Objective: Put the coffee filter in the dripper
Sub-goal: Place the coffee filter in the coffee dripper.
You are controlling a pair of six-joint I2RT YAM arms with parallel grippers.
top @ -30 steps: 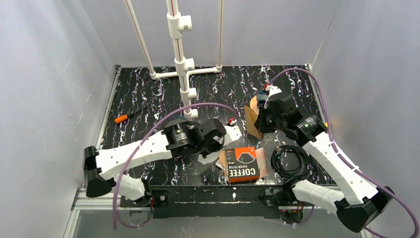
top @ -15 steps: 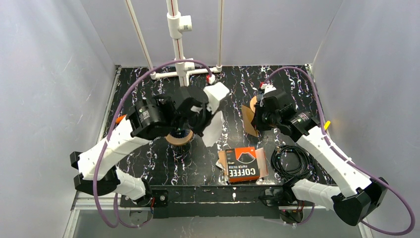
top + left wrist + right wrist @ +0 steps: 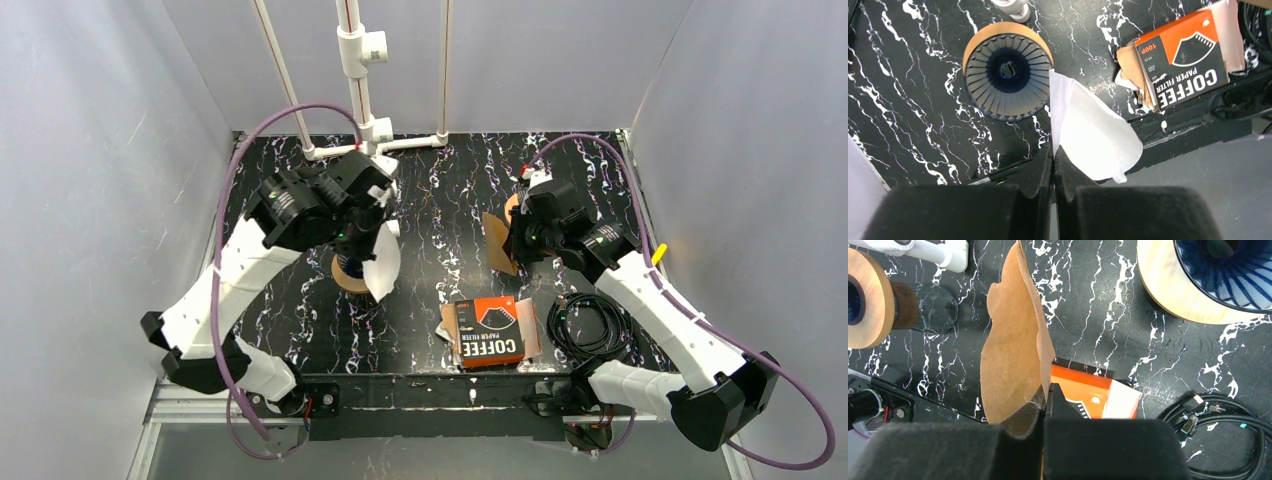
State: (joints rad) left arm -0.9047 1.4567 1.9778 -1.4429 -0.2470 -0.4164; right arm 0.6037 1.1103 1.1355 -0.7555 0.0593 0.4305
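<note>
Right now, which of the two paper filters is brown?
The brown filter is the one pinched by the right gripper; the left gripper holds a white filter.

place: robot lab cell | evidence: white enclosure walls, PVC pipe frame, marbled tabletop

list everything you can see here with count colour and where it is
left dripper: one, dark blue, wooden collar, table left
right dripper: one, same colours, table right
white filter: one, white, held beside left dripper
brown filter: one, brown, held near right dripper
filter box: one, orange-black, near middle
cables: one coil, black, near right
pipe frame: one, white, far edge
left gripper: one, black, shut on white filter
right gripper: one, black, shut on brown filter
</note>
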